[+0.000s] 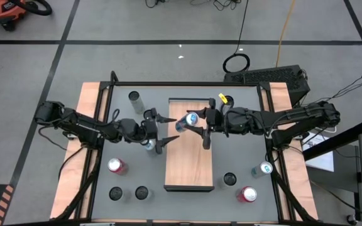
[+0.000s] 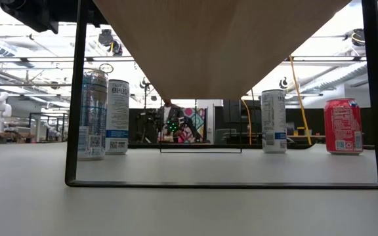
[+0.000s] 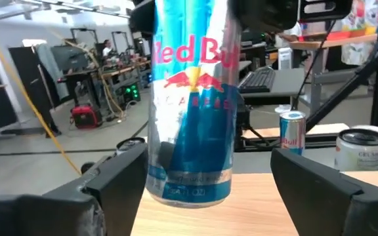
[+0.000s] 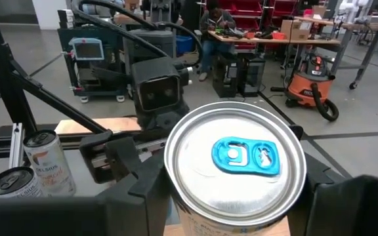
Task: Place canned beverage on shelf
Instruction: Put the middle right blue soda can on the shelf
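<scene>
Over the shelf (image 1: pixel 189 164), right claw (image 1: pixel 198 125) apparently grips 1 blue can (image 1: pixel 190 119); left claw (image 1: pixel 162 130) gapes open.

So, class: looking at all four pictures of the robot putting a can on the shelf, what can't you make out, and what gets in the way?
- How far the blue can is above the shelf: the high view looks down from above.
- The can's top: cut off by the edge of the left wrist view.
- The shelf's top side in the low view: only its underside shows.
- Small print on the far cans: too small in the high view.
- The left gripper stands open beside the can.
</scene>
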Tool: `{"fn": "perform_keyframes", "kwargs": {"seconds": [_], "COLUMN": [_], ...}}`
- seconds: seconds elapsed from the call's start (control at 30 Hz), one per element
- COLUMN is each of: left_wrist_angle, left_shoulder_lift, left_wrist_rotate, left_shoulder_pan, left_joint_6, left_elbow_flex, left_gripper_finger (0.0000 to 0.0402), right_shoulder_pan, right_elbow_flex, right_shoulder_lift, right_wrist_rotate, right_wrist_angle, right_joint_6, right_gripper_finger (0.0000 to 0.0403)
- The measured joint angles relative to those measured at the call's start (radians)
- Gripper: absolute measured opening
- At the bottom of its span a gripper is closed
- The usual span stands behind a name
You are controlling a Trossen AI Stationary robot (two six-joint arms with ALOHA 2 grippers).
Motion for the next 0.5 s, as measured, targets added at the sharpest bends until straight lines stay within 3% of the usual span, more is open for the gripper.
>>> {"fn": "perform_keyframes", "kwargs": {"seconds": [0.2,0.37,0.5], "left_wrist_angle": [0.000,0.000,0.013], "left_shoulder_lift": [0.000,0.001,0.025], "left_wrist_rotate": [0.033,0.187,0.210], "left_shoulder_pan": [0.050,0.084,0.086], "left_joint_6": [-0.006,-0.008,-0.007], "left_elbow_flex": [0.000,0.000,0.000], "left_gripper_finger": [0.0350,0.0354,0.0354], "right_shoulder_pan": [0.000,0.000,-0.001], "right_elbow_flex": [0.000,0.000,0.000], "right_shoulder_lift": [0.002,0.002,0.002], "right_wrist_rotate": [0.000,0.000,-0.003], "right_wrist_angle": [0.000,0.000,0.002], "right_joint_6": [-0.007,-0.012,-0.024], "right_gripper_finger": [0.0173,0.0173,0.0173]}}
